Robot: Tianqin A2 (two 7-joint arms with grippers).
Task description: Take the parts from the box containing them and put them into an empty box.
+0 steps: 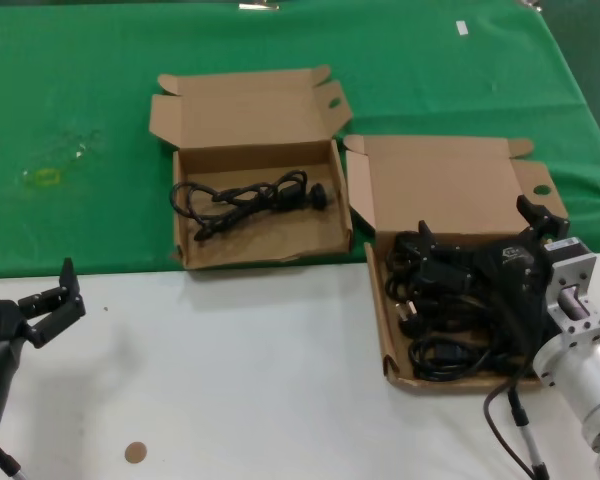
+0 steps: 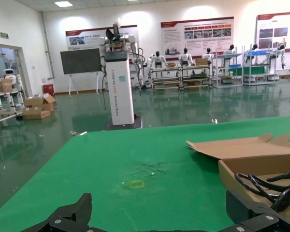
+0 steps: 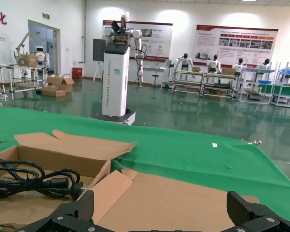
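Black left hand (image 1: 58, 296) idles wide open, empty, near surface's left edge. Taller box (image 1: 263, 252) mid-surface holds one cord (image 1: 248, 198). Right hand (image 1: 485, 238) hangs spread, holding nothing, over cord pile (image 1: 450, 315) in low box (image 1: 391, 345) by right edge. Best pinch one plug, lift slowly so loops untangle.

Robotics lab / demo hall, big open industrial floor. Wrist views: glossy green epoxy floor (image 3: 183, 113), white walls with display posters (image 2: 196, 36), row of white humanoid robots (image 3: 185, 63) on stands at 12–2 o'clock beside metal racks (image 2: 169, 77). Tall white robot pedestal (image 2: 120, 82) at 11–12 o'clock, stacked cardboard cartons (image 2: 36, 106) at 9 o'clock. Work surface is a table with green cloth (image 1: 280, 40).
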